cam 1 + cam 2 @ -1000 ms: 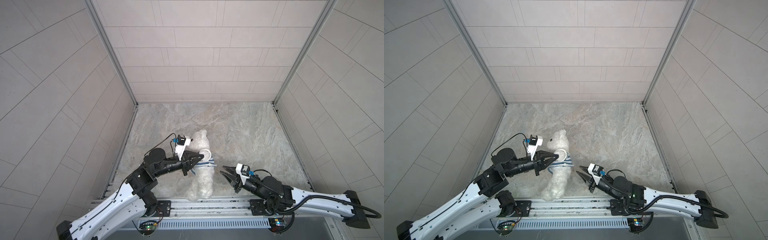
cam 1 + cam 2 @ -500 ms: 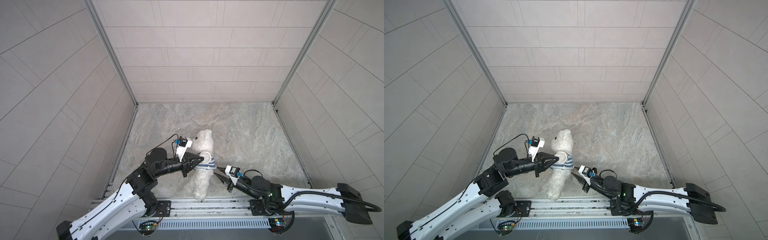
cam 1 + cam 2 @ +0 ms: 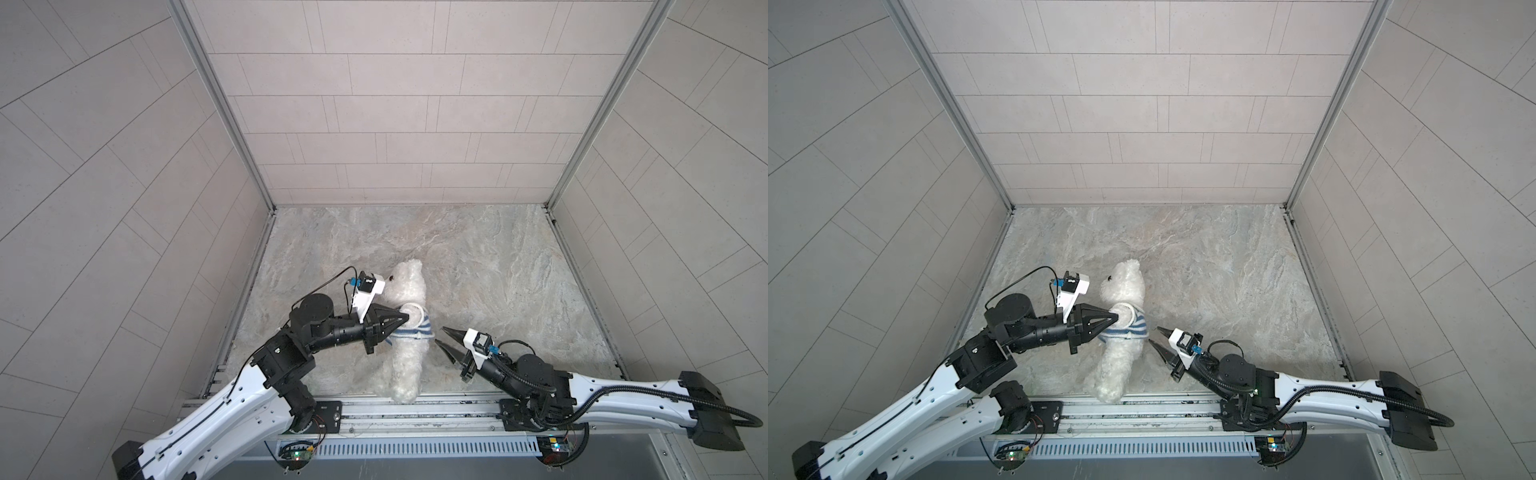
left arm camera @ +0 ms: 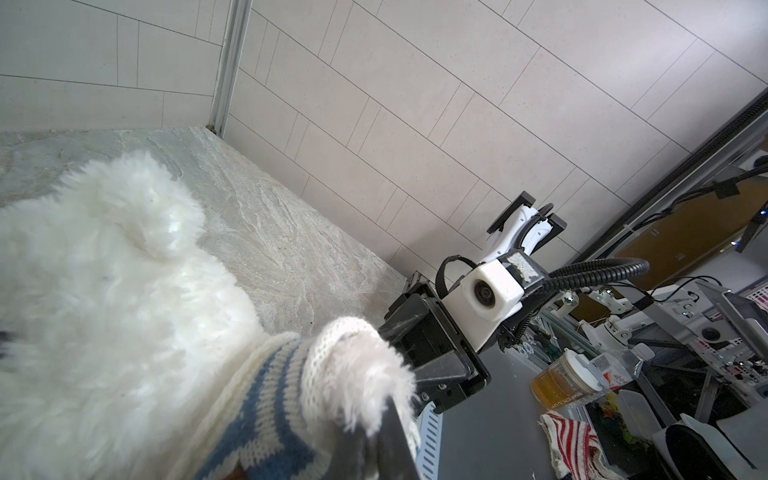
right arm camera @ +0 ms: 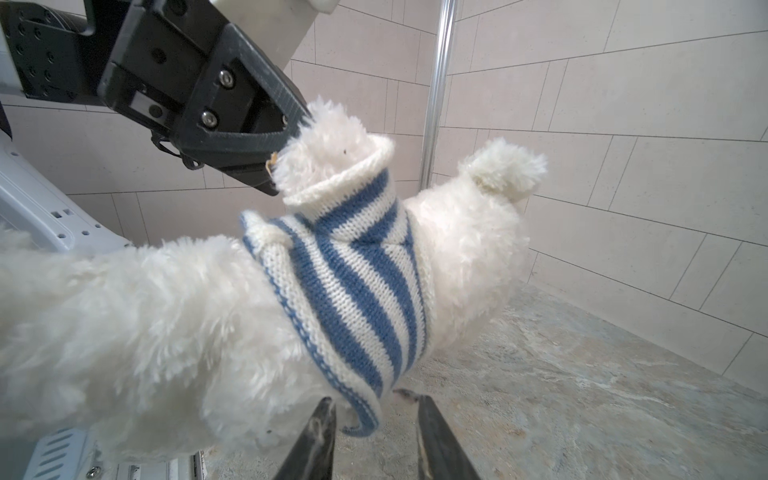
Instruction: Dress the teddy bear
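teddy bear [image 3: 405, 365] blocking the middle, open floor [image 3: 498, 270] beyond, walls [image 3: 395, 124] close around

One teddy bear [image 3: 409, 286], one striped shirt [image 3: 415, 332], one left hand [image 3: 407, 319], one right hand [image 3: 440, 336].

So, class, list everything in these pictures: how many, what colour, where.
bear: one, white, near the table's front, feet toward the rail.
shirt: one, blue-and-white striped, on the bear's chest, paw through a sleeve.
table: one, grey marbled, under the bear.
walls: three, pale tiled, round the table.
rail: one, silver, along the front.
jar: one, amber, beyond the table.
arms: two, white-and-black, either side of the bear.
left claw: one, black, shut on the bear's paw.
right claw: one, black, open, beside the shirt's hem.
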Robot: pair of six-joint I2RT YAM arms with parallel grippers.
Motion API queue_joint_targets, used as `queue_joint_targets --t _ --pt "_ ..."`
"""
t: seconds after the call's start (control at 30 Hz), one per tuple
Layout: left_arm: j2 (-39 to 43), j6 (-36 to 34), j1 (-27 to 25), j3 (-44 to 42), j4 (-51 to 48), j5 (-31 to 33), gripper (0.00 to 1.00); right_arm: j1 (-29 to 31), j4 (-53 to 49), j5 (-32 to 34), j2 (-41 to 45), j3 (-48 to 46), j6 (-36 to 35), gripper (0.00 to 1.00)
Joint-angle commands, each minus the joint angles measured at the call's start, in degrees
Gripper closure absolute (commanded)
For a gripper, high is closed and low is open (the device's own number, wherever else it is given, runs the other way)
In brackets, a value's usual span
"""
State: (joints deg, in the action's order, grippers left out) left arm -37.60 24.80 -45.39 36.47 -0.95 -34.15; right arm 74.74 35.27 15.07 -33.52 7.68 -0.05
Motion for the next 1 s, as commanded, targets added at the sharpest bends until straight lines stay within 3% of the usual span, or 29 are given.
queue_joint_targets --t 0.0,0.3,0.6,0.83,0.97 --pt "0.12 -0.45 0.14 2.39 3.15 -2.20 1.00 0.36 -0.16 1.15 1.45 -0.49 -0.24 0.65" --pt "-0.36 2.26 0.17 1.55 6.24 -4.02 1.00 0.40 5.71 -2.55 -3.53 -0.59 -0.55 0.66" --pt "0.41 4.04 -0.67 0.33 8.82 -5.00 1.00 0.37 3.25 -2.95 -4.65 1.77 -3.27 0.66" --pt "0.34 5.48 -0.77 -0.19 10.92 -6.19 1.00 0.40 3.81 -2.94 -5.48 2.57 -5.57 0.72" --pt "0.27 6.39 -0.76 -0.50 11.94 -5.66 1.00 0.40 2.15 -3.59 -6.27 3.70 -6.19 0.84"
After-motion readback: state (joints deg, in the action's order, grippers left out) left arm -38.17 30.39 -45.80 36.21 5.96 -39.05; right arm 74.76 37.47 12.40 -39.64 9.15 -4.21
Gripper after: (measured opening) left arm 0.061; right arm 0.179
